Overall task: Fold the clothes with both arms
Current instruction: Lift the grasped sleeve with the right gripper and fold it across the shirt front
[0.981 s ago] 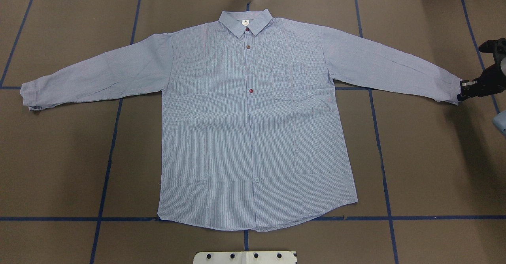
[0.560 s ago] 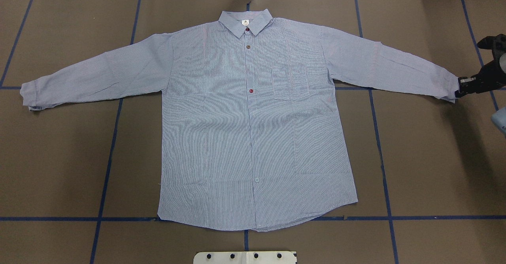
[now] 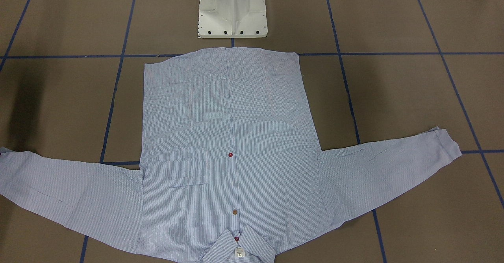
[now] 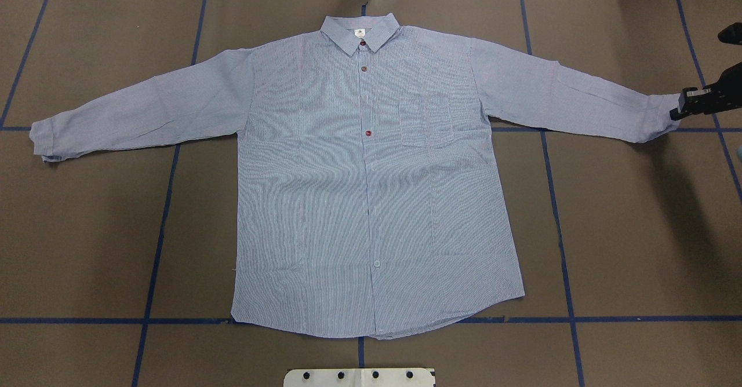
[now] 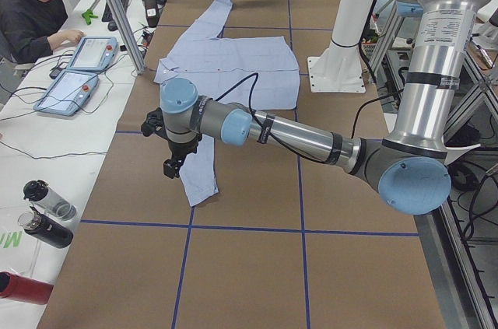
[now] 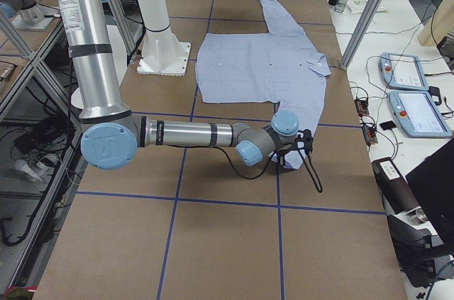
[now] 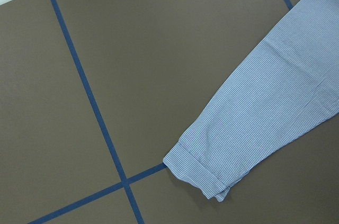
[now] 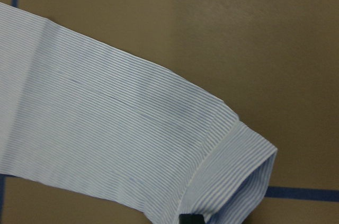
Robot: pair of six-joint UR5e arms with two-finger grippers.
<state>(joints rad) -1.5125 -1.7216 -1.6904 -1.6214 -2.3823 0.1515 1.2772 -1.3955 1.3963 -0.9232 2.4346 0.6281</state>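
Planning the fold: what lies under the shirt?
Brown table cover with blue tape lines shows around the shirt; whatever lies beneath the cloth itself is hidden.

Brown table (image 4: 87, 230), blue tape lines (image 4: 158, 248)

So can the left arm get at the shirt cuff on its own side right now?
Probably yes. The left tool hangs close by that cuff of the shirt; the cuff lies flat on the table with nothing on or around it, so the way down looks clear.
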